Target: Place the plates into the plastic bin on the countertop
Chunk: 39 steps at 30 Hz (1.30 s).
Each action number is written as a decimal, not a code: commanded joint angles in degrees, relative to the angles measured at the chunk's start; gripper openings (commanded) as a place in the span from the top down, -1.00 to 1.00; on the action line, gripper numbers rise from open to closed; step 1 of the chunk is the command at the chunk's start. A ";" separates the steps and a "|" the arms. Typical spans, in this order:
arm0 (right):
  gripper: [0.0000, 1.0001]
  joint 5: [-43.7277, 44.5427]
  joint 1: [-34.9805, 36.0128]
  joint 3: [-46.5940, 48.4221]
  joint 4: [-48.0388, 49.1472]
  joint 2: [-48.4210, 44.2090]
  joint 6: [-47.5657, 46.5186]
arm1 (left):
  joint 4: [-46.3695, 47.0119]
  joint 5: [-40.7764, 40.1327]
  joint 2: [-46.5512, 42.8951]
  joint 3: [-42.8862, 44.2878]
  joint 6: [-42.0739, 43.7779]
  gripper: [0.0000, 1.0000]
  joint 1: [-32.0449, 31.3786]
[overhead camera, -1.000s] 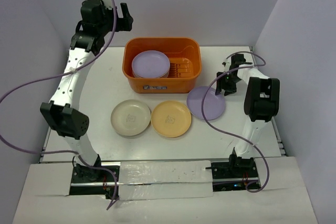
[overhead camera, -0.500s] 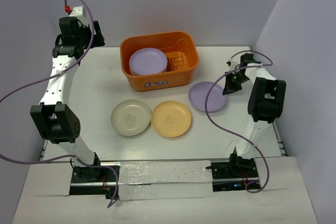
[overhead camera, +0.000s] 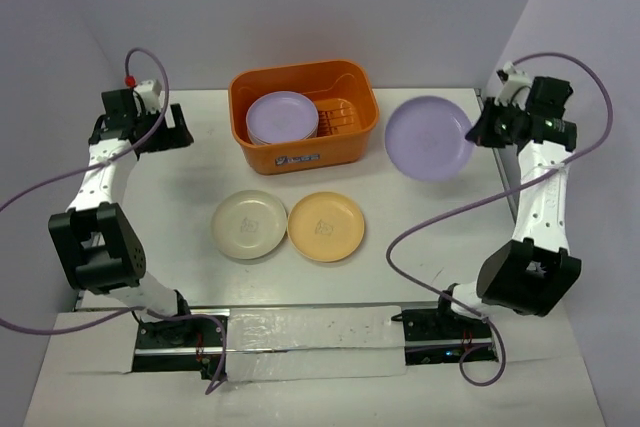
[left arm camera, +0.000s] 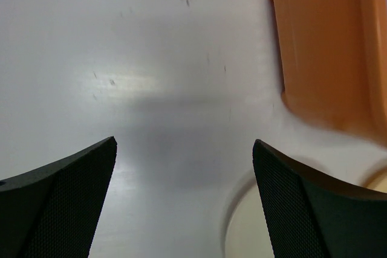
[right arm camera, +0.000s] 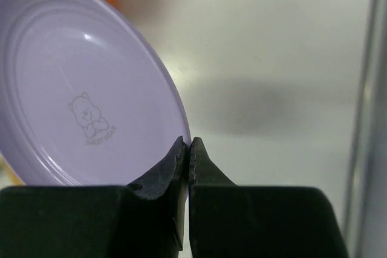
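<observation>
My right gripper (overhead camera: 482,133) (right arm camera: 188,144) is shut on the rim of a lavender plate (overhead camera: 429,137) (right arm camera: 78,95), held tilted in the air to the right of the orange plastic bin (overhead camera: 303,147). A stack of lavender plates (overhead camera: 283,116) lies in the bin's left half. On the white countertop (overhead camera: 180,197) in front of the bin lie a cream plate (overhead camera: 250,224) and a yellow-orange plate (overhead camera: 326,226). My left gripper (overhead camera: 175,133) (left arm camera: 184,149) hangs open over the countertop to the left of the bin (left arm camera: 320,52), nothing between its fingers; the cream plate's edge (left arm camera: 248,228) shows below.
Grey walls close the table at the back and on both sides. Purple cables loop from both arms; the right one (overhead camera: 420,222) hangs low over the table's right part. The arm bases stand at the near edge.
My right gripper has shut on the lavender plate's rim and lifted it off the table, up and to the right. My left arm has swung left and down, away from the bin.
</observation>
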 commanded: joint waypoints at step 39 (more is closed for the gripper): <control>-0.84 17.27 44.88 47.78 20.76 49.19 31.19 | 2.73 9.22 -9.82 -24.28 5.30 -0.99 -3.67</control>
